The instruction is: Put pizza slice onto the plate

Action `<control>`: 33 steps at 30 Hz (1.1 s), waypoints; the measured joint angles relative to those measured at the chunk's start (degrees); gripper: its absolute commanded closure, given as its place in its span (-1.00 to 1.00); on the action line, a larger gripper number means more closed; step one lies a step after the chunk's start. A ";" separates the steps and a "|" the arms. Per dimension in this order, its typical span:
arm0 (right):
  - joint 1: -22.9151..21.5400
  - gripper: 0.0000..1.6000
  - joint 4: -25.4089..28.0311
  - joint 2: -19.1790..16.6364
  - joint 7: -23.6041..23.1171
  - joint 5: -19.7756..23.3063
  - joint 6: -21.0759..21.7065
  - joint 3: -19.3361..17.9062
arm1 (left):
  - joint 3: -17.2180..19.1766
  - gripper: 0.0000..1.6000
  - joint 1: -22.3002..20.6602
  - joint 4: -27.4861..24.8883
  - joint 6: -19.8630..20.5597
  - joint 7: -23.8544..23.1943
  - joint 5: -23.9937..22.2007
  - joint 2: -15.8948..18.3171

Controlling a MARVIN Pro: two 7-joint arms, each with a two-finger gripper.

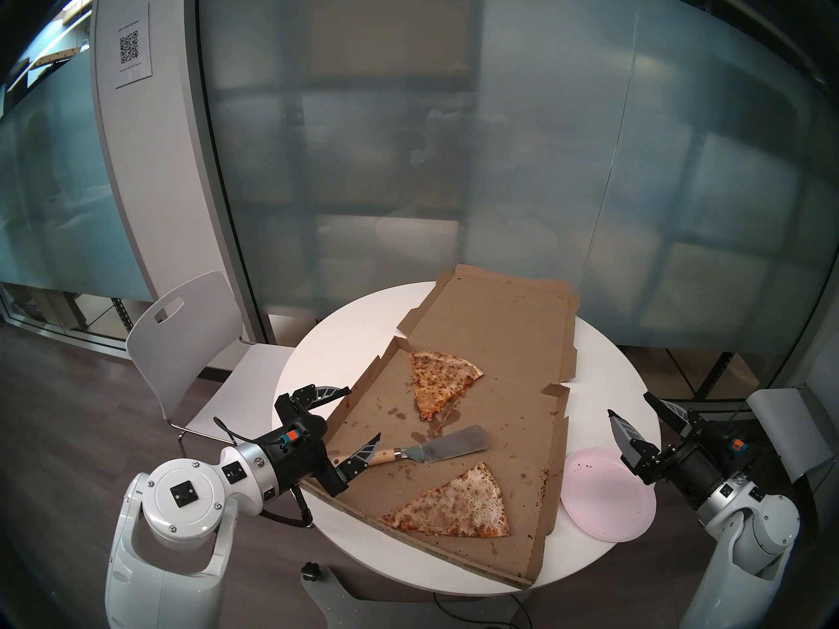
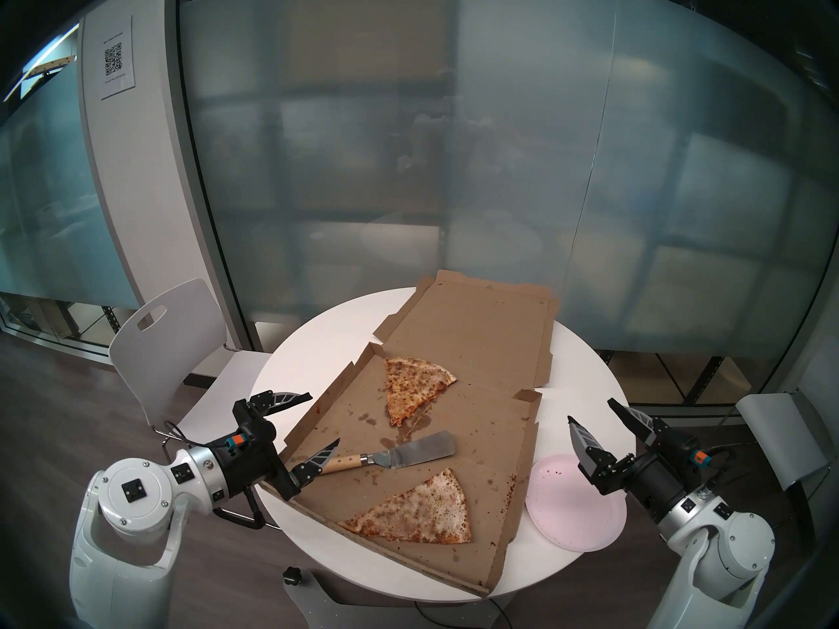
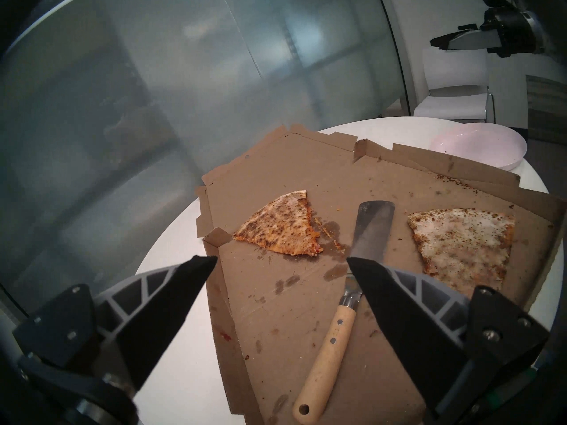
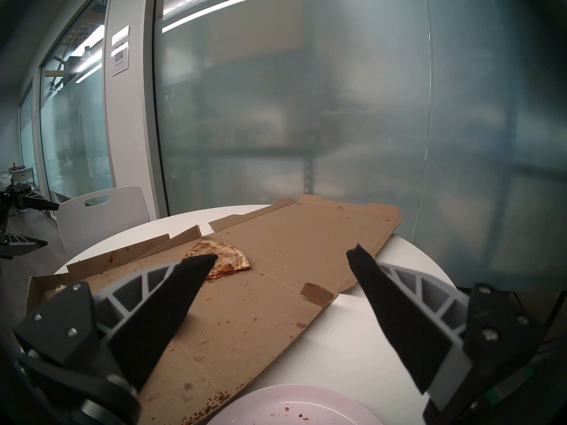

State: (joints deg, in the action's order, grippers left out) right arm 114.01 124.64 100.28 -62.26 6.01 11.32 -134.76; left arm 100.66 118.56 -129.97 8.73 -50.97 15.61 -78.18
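The pizza slice (image 1: 458,505), wide with pale cheese, lies in the near corner of the open cardboard box (image 1: 499,342); it also shows in the left wrist view (image 3: 460,240). The pale pink plate (image 1: 608,501) sits on the table right of the box, with a few crumbs (image 4: 294,409). My left gripper (image 1: 363,412) is open at the box's left edge, one finger over the end of a spatula's wooden handle (image 3: 328,354), not holding it. My right gripper (image 1: 629,403) is open and empty above the plate's far edge.
A smaller, darker slice (image 1: 438,383) lies farther back in the box. The spatula's metal blade (image 1: 458,444) rests between the two slices. The round white table (image 1: 318,351) carries everything. A white chair (image 1: 181,342) stands at the left; frosted glass walls stand behind.
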 measured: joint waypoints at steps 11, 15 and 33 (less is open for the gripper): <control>0.00 -1.00 -0.01 0.01 0.00 -0.02 0.00 0.00 | 7.15 -1.00 -2.09 3.74 2.44 -13.28 -10.72 6.96; 0.00 -1.00 -0.01 0.01 0.00 -0.02 0.00 0.00 | 7.26 -1.00 -3.17 6.06 2.29 -15.40 -11.90 7.79; 0.00 -1.00 -0.01 0.01 -0.02 -0.03 0.00 0.00 | 0.29 -1.00 -10.84 16.62 1.32 -19.38 -11.81 10.66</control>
State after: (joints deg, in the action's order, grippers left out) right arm 114.01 124.62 100.29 -62.27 5.98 11.32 -134.77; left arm 100.95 107.71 -113.35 10.06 -70.35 3.80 -67.52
